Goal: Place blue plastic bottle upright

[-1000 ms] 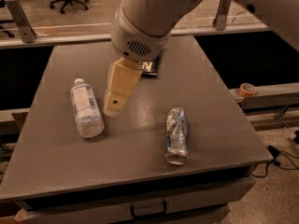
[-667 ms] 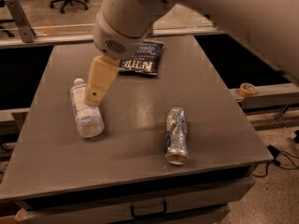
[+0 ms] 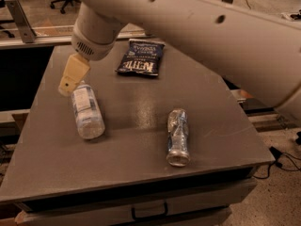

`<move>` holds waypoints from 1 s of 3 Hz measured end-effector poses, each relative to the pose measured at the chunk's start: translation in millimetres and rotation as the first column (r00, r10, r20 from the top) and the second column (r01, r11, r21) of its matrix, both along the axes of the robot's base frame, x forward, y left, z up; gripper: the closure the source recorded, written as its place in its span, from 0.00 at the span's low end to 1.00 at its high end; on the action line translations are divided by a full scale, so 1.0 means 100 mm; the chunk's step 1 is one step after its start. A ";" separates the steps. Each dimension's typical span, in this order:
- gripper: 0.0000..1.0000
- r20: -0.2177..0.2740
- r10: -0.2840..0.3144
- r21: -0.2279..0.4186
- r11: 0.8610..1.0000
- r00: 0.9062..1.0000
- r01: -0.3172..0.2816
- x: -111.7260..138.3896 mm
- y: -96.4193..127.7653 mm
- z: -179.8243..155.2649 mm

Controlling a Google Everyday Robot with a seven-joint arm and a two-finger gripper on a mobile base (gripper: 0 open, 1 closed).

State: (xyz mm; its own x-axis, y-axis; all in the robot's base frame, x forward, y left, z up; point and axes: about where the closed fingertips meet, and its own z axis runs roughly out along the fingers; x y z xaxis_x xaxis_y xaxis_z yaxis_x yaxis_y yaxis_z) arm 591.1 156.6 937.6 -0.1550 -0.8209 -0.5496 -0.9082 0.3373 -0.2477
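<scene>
Two bottles, one bag. Clear plastic water bottle with white-and-blue label lies on its side at the left of the grey tabletop. Crumpled silver-blue bottle lies right of centre. Flat dark blue chip bag lies farther back. My gripper hovers at the clear bottle's far end; apart or together, can't tell.

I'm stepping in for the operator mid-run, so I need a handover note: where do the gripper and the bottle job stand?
Gripper: low over the table at its far left, beside the cap end of the blue plastic bottle; contact unclear.
Bottle: lying on its side, left half.
Done: nothing yet beyond the approach.
Left: grasp the bottle, stand it upright, release.
Also there: crushed silver bottle lying right of centre, chip bag at the back.
</scene>
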 end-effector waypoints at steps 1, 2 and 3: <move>0.00 -0.083 -0.134 0.028 0.990 0.988 0.137 0.05 0.07 -0.32; 0.00 -0.171 -0.251 0.045 0.964 0.953 0.262 -0.04 0.14 -0.54; 0.00 -0.285 -0.363 0.061 0.917 0.887 0.395 -0.11 0.20 -0.74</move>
